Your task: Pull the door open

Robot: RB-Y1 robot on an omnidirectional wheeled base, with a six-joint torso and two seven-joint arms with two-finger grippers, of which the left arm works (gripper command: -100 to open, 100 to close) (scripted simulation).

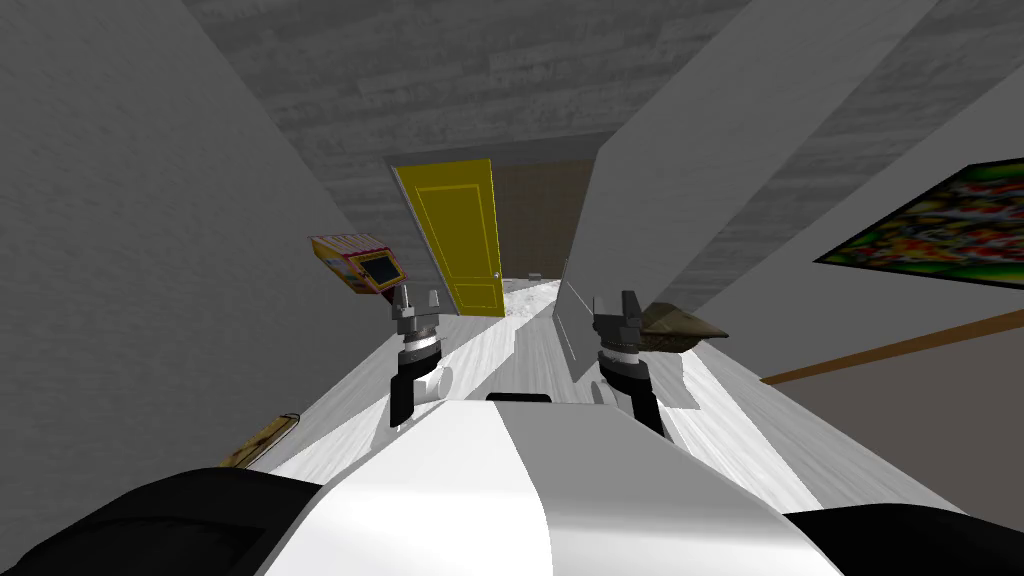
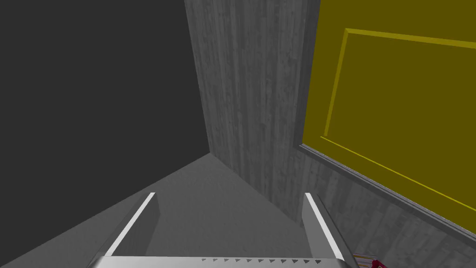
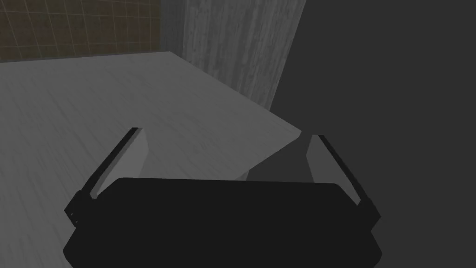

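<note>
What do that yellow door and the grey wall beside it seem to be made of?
The door is flat, matte yellow with a panel outline. It is likely painted wood, though no grain shows. The wall is grey with streaky, plank-like grain, so it is probably weathered wood boards or a print of them.

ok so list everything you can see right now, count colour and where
door: one, yellow, at the corridor's far end, ahead of the left gripper
box: one, yellow and red, by the left wall near the door
picture: one, mottled red, yellow and white with a green border, on the right wall
wedge-shaped thing: one, brown, beside the right gripper
flat thing: one, tan, low by the left wall
left gripper: one, grey, fingers open
right gripper: one, dark grey, fingers open
</note>
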